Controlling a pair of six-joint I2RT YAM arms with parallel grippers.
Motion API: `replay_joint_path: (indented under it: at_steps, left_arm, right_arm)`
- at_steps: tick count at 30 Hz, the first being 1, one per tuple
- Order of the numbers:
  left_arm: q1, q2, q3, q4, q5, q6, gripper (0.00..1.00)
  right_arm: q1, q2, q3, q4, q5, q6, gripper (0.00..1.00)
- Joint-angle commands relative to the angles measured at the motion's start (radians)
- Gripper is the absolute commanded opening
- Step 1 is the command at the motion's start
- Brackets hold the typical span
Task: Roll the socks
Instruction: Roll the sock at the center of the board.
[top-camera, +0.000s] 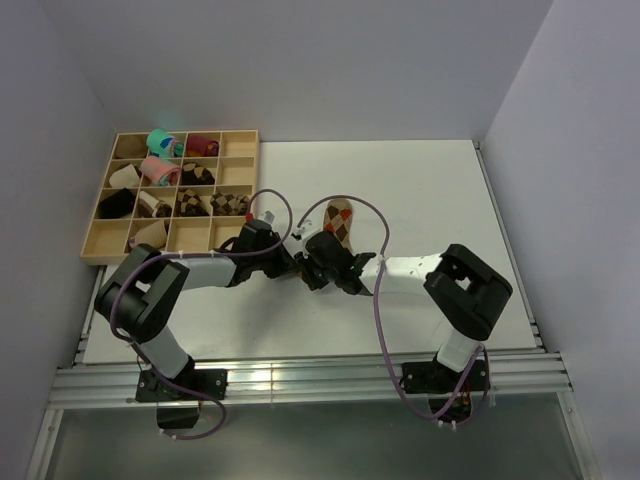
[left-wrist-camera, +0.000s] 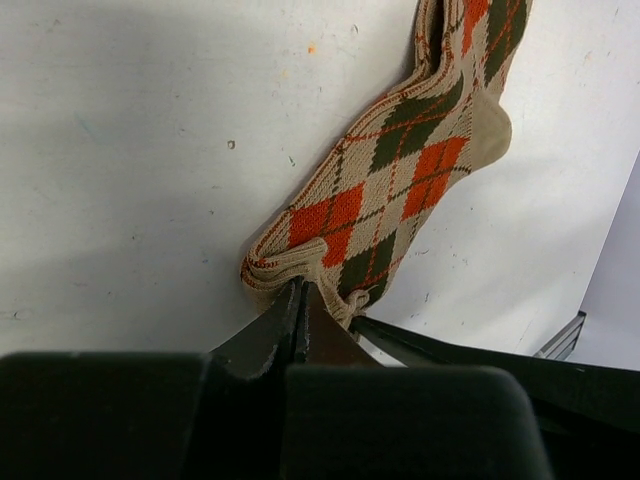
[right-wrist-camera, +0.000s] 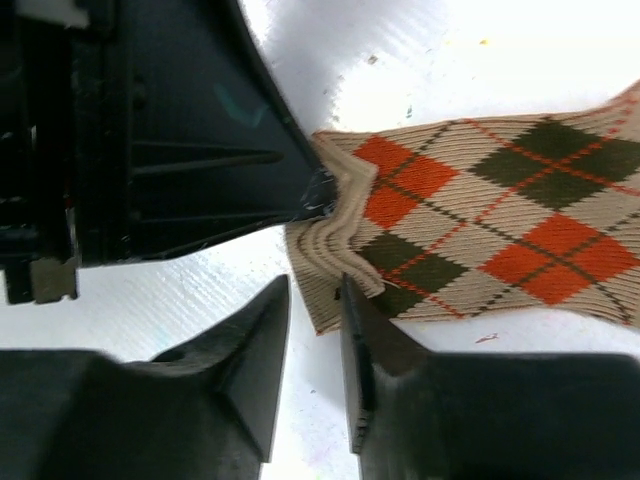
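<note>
The socks (left-wrist-camera: 380, 200) are seen to be knitted cloth, matt and finely ribbed, with a thicker ribbed cuff. The tabletop (left-wrist-camera: 130, 150) is shown as smooth, matt white, lightly specked and scuffed. The left claw (left-wrist-camera: 301, 300) and right claw (right-wrist-camera: 313, 300) are formed of matt black plastic. The divided tray (top-camera: 100, 250) is made of pale, dull wood, and the rail (top-camera: 300, 385) of bright ridged metal.

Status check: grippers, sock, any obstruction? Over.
Left gripper shut on folded end of the tan argyle fabric sock, orange-red and dark olive green diamonds. Right gripper open, astride that same end. Rest of sock flat, unrolled. Nothing blocking.
</note>
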Motion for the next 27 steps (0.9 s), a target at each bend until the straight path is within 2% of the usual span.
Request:
replay_joint_path:
  at_steps: [1,10,20,24,25,27]
  left_arm:
    - [0.001,0.047,0.002,-0.099,-0.028,0.05,0.01]
    - [0.005,0.042,0.008,-0.128,-0.034,0.053,0.0]
    - [0.021,0.037,0.012,-0.187,-0.051,0.047,0.0]
    - [0.024,0.024,0.012,-0.193,-0.06,0.04,0.0]
    - [0.025,0.019,0.017,-0.199,-0.065,0.037,0.01]
    - [0.03,0.008,0.02,-0.208,-0.073,0.034,0.01]
  right_arm:
    - [-0.002,0.015,0.027,-0.016,-0.028,-0.01,0.37]
    - [0.005,0.055,0.037,-0.122,0.03,0.06,0.44]
    - [0.007,0.149,0.02,-0.206,0.051,0.169,0.45]
    - [0.014,0.172,0.001,-0.215,0.061,0.192,0.39]
    - [0.017,0.181,-0.002,-0.221,0.074,0.195,0.32]
    - [0.025,0.189,-0.002,-0.235,0.088,0.198,0.26]
